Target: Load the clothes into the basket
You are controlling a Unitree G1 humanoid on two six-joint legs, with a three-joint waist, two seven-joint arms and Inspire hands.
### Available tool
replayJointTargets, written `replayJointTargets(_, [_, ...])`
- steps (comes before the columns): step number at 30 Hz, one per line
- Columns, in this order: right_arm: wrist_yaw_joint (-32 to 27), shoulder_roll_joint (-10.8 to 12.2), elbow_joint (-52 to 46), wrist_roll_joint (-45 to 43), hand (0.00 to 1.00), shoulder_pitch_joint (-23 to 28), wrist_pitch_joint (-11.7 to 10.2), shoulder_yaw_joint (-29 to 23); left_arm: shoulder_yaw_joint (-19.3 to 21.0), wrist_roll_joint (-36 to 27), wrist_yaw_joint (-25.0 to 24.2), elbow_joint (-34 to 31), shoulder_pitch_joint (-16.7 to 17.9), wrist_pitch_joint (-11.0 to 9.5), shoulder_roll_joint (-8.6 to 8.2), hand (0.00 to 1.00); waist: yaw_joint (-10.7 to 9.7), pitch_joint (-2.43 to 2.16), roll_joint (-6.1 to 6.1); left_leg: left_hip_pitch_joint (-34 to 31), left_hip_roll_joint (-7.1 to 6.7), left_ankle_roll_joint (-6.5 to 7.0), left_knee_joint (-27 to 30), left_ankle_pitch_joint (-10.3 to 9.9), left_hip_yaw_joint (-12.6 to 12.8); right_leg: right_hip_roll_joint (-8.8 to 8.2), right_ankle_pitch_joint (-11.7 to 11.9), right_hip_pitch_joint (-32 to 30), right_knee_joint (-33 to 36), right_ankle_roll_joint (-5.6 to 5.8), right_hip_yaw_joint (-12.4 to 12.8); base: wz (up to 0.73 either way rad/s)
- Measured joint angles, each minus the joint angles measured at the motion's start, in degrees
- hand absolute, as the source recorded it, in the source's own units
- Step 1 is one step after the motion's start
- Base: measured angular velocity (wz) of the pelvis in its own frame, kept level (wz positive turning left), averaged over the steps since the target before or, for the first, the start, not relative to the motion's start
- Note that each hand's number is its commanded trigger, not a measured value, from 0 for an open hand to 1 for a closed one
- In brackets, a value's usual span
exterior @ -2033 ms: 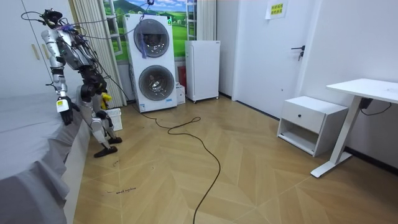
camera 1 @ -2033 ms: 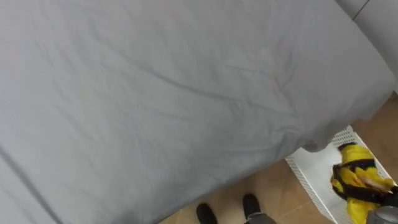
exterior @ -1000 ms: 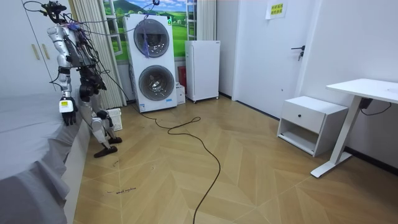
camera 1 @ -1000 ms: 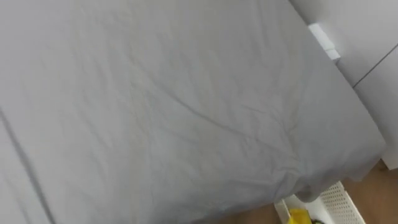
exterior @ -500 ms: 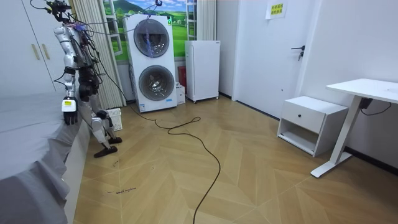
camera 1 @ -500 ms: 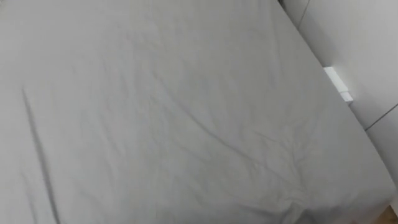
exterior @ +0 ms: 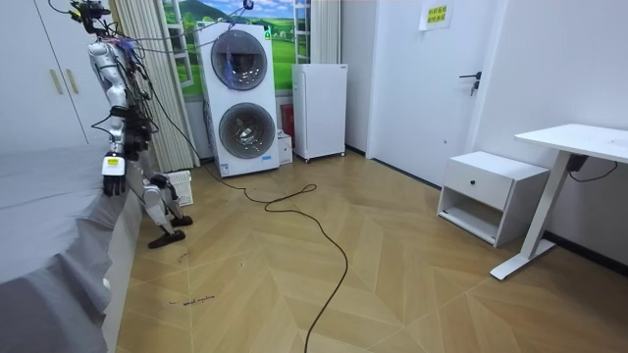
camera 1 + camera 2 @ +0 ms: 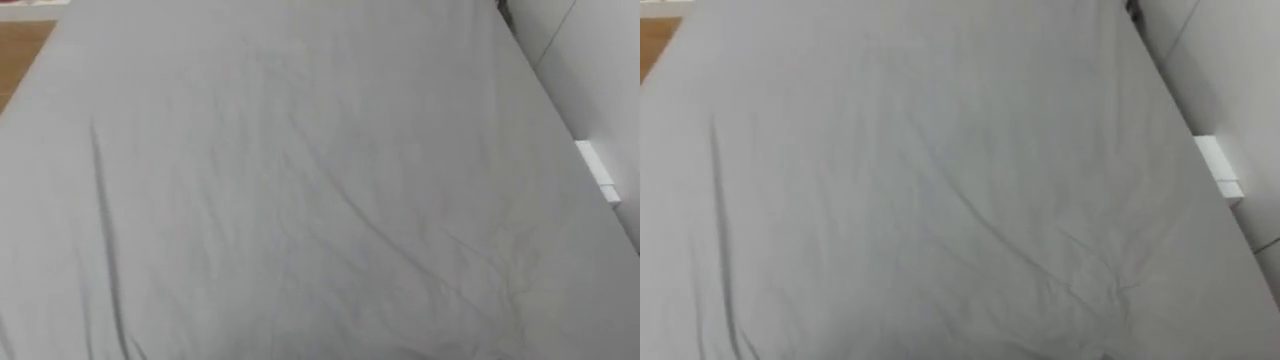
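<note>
Grey bedsheet spreads before the robot, whose left hand hangs, open.

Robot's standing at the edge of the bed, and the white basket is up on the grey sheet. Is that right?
Not quite. The white basket is not on the grey sheet; it stands on the floor by the robot's legs, as the room view shows. The robot does stand at the edge of the bed.

No legible text, wall sign unreadable
</note>
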Motion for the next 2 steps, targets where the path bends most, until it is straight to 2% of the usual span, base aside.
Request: replayJointTargets(2, [0.4,0.1,0.4,0.0,0.00,0.2,0.1,0.0,0.0,0.1,-0.2,0.0,0.0,-0.4,-0.32,0.00,0.2,0.06,0.12,0.3,-0.06,0.02,0.0,0.0,-0.6,-0.07,0.0,0.6,0.0,0.08,-0.2,0.13])
